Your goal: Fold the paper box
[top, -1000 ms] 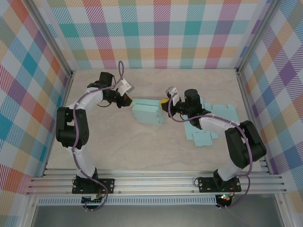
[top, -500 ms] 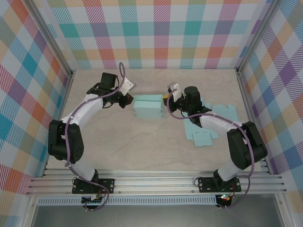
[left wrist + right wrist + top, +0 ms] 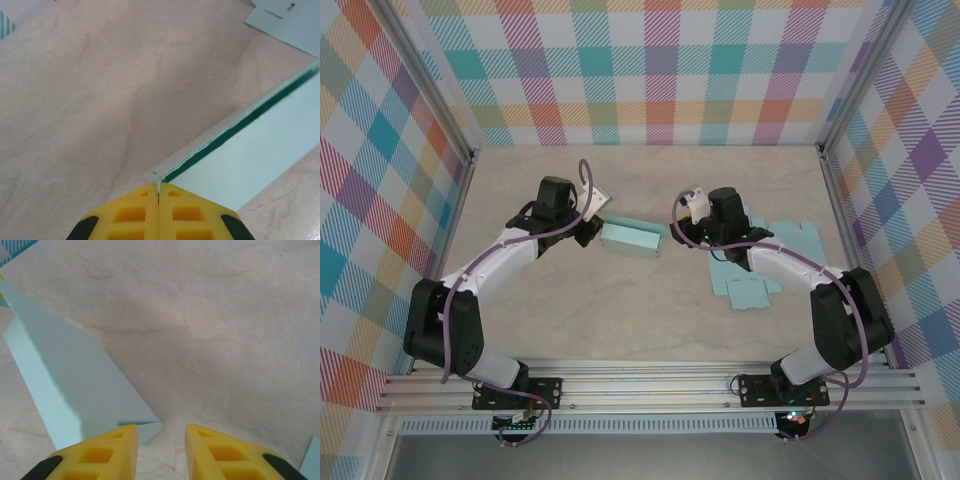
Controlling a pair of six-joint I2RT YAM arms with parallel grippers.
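Observation:
The paper box (image 3: 633,238) is a light teal, partly folded shape held up above mid-table between the two arms. My left gripper (image 3: 592,228) is at its left end. In the left wrist view its yellow fingers (image 3: 125,215) are pressed together on a thin edge of the box (image 3: 250,155), where a dark green seam runs away to the upper right. My right gripper (image 3: 678,233) is just off the box's right end. In the right wrist view it (image 3: 161,432) stands open, and the box's corner (image 3: 75,375) reaches the left finger without being pinched.
Flat teal paper cut-outs (image 3: 760,265) lie on the table under the right arm; one sheet (image 3: 290,20) shows at the left wrist view's top right. Plaid walls (image 3: 650,70) enclose the back and sides. A metal rail (image 3: 650,385) runs along the near edge.
The right gripper has opened and let go of the box's right end. The box has dropped lower and looks flatter and narrower. The left arm has risen a little, still pinching the box.

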